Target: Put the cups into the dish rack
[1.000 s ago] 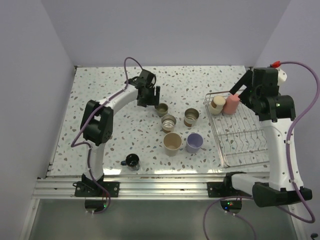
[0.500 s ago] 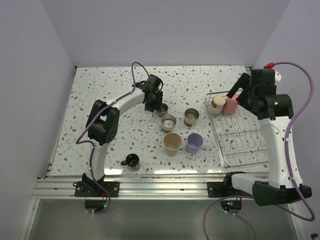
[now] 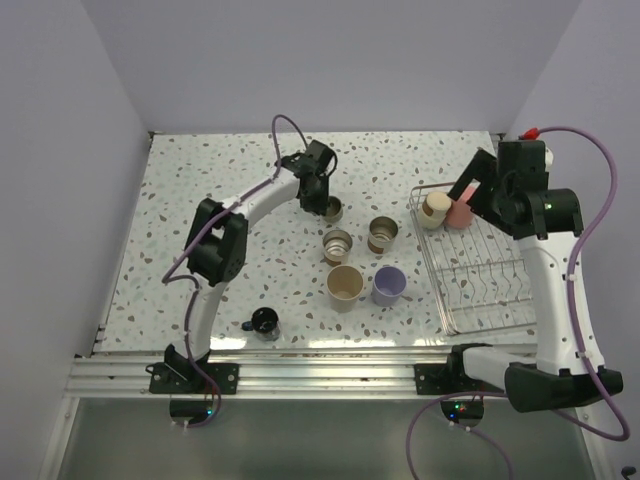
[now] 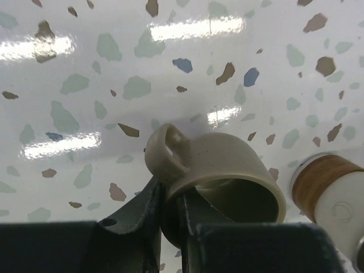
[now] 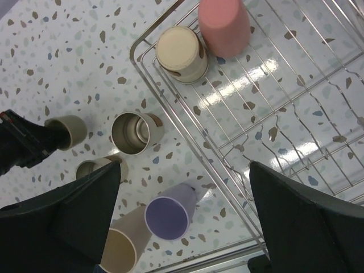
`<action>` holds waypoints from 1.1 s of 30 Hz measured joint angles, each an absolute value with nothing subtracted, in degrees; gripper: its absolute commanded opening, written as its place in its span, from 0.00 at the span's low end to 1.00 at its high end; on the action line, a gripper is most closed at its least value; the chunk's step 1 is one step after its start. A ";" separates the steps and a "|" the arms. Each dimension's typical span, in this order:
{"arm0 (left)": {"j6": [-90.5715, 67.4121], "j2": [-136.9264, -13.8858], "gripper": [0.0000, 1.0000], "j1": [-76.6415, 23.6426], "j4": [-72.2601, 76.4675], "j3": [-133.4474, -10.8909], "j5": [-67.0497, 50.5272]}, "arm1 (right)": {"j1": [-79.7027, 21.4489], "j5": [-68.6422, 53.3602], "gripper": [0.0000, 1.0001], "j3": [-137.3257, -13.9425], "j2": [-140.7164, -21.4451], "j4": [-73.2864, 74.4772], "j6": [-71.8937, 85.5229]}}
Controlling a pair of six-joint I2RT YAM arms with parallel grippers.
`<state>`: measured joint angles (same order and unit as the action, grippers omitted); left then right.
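Two cups sit in the far left corner of the dish rack (image 3: 485, 270), side by side: a beige cup (image 3: 435, 209) and a pink cup (image 3: 460, 212). My left gripper (image 4: 168, 199) is clamped on the tan mug (image 4: 227, 170), pinching its wall right beside the handle, one finger inside the rim and one outside. The mug is tilted in my grasp, out on the speckled table (image 3: 200, 180) well to the left of the rack; I cannot tell whether it touches the surface. Just beside it stands a steel cup (image 3: 338, 243), with a second steel cup (image 3: 382, 235) to its right. Nearer my bases stand a tan cup (image 3: 344, 286) and a lavender cup (image 3: 388, 285) next to each other, and a small dark blue cup (image 3: 264, 322) stands apart at the near edge. My right gripper (image 5: 185, 170) hangs above the rack's left side, fingers spread wide with nothing between them.
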<state>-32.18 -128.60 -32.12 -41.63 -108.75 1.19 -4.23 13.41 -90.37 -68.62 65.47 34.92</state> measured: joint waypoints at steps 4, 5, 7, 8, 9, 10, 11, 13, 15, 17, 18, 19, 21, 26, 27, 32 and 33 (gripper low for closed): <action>-32.18 -128.53 0.00 -31.86 -42.76 -113.43 1.93 | -4.23 10.44 0.98 -90.87 -69.06 64.82 35.09; -32.18 -128.25 0.00 -31.66 -42.70 -113.91 1.83 | -4.23 8.93 0.98 -90.98 -69.34 64.10 35.18; -32.16 -127.22 0.00 -31.11 -42.74 -114.02 1.13 | -4.23 4.91 0.98 -91.05 -69.82 62.11 35.64; -32.18 -126.61 0.00 -30.70 -42.68 -113.99 0.45 | -4.23 1.91 0.98 -91.05 -70.24 60.53 36.21; -32.16 -125.75 0.00 -30.30 -42.19 -113.78 -0.30 | -4.23 -1.56 0.98 -91.05 -70.67 58.54 37.10; -32.14 -124.66 0.00 -29.91 -41.10 -113.01 -1.26 | -4.23 -4.80 0.98 -91.00 -71.20 56.31 38.15; -32.18 -123.09 0.00 -29.43 -40.01 -111.98 -2.66 | -4.27 -7.97 0.98 -90.72 -71.75 53.60 39.46; -32.40 -119.11 0.00 -28.64 -36.91 -109.27 -5.58 | -4.45 -14.37 0.98 -89.45 -72.51 47.66 43.00; -33.01 -114.54 0.00 -27.81 -32.69 -106.26 -9.41 | -4.54 -19.22 0.98 -87.99 -73.28 42.48 46.54; -34.57 -109.40 0.00 -27.05 -26.06 -102.04 -14.22 | -4.58 -23.94 0.98 -86.67 -74.35 37.28 50.30; -36.01 -106.61 0.00 -26.63 -21.93 -99.53 -16.75 | -4.62 -25.91 0.98 -86.19 -74.94 34.74 52.25; -37.74 -104.07 0.00 -26.24 -17.50 -97.08 -19.46 | -4.80 -27.68 0.98 -85.69 -75.53 32.12 54.22; -42.63 -100.03 0.00 -25.45 -7.35 -92.66 -25.15 | -5.17 -30.76 0.98 -84.49 -76.47 26.74 58.26; -55.22 -96.95 0.00 -24.03 16.32 -84.95 -34.15 | -7.20 -34.70 0.98 -82.48 -77.82 15.14 67.05; -57.65 -97.01 0.00 -23.97 20.10 -83.64 -35.05 | -7.88 -35.33 0.98 -82.48 -78.22 13.10 68.34; -65.93 -98.52 0.00 -23.90 31.90 -80.86 -37.93 | -10.55 -36.53 0.98 -82.50 -80.03 6.92 72.40; -67.00 -98.83 0.00 -23.90 33.23 -80.77 -38.13 | -11.16 -36.62 0.98 -82.54 -80.42 5.98 73.01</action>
<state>-67.00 -98.83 -23.90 33.23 -80.77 -38.13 -11.16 -36.62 -82.54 -80.42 5.98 73.01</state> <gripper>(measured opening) 0.160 0.983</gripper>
